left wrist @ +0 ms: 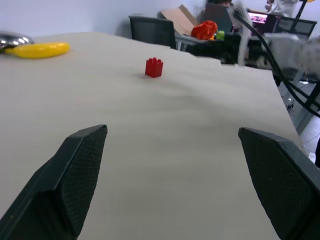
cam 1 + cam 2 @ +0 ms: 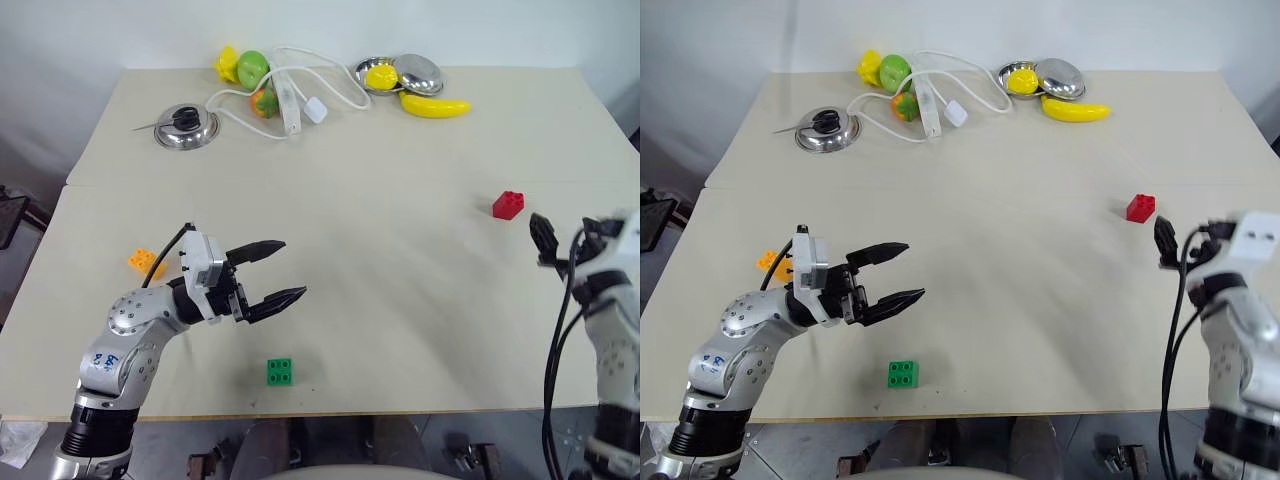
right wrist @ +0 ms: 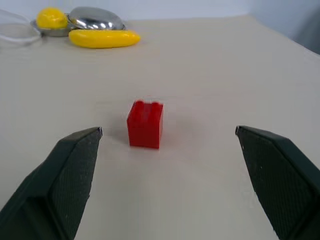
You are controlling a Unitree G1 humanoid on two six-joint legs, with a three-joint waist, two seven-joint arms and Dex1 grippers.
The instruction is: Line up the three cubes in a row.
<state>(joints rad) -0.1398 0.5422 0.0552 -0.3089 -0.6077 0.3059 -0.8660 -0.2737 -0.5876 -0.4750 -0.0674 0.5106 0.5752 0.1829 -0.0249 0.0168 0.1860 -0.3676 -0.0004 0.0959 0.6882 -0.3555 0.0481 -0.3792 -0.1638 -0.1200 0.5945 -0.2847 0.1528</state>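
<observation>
Red cube [image 2: 508,205] sits on the beige surface [image 2: 400,290], just ahead of the right claw [image 3: 167,145], whose fingers stand wide apart with nothing between them; in the right wrist view the cube lies between and a little beyond the fingertips. Green cube [image 2: 280,372] rests near the surface's front edge, well apart from the red cube and below the left claw [image 2: 288,270], which hovers with its fingers apart and empty, pointing toward the red cube. Orange-yellow cube [image 2: 146,263] lies just behind the left claw's wrist, farthest from the red cube.
</observation>
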